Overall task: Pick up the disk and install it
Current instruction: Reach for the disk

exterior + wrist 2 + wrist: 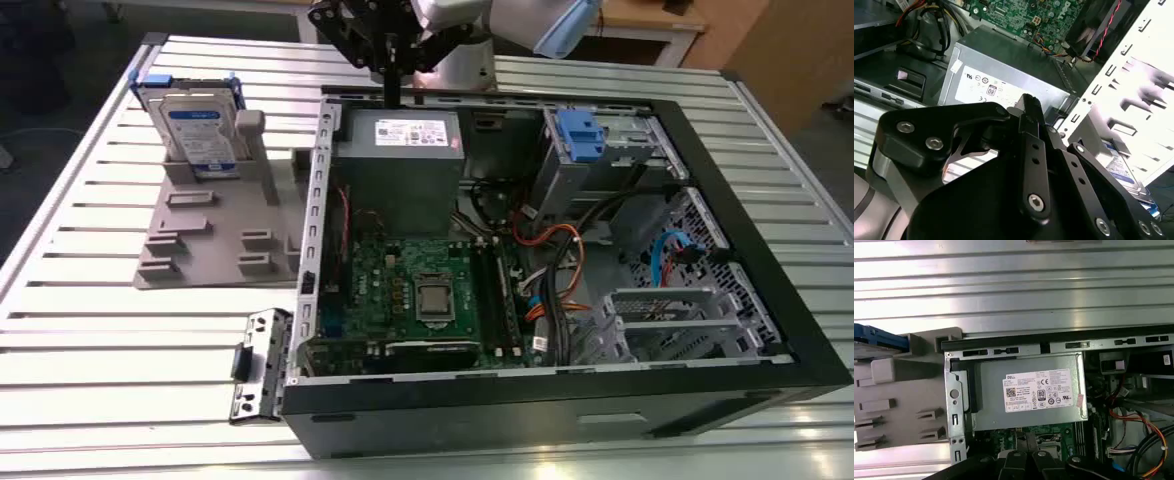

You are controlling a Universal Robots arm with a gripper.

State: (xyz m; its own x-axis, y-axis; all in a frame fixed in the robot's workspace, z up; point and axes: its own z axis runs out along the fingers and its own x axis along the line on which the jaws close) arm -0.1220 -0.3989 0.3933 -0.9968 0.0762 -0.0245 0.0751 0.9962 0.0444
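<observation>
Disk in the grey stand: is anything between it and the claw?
Nothing visible blocks the way. The claw hangs over the grey power box; the disk stands upright in its stand toward the exterior view's left, open above.

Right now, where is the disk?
In the exterior view the disk stands on edge in the grey holder on the slatted table, outside the open computer case and to the exterior view's left of it.
</observation>
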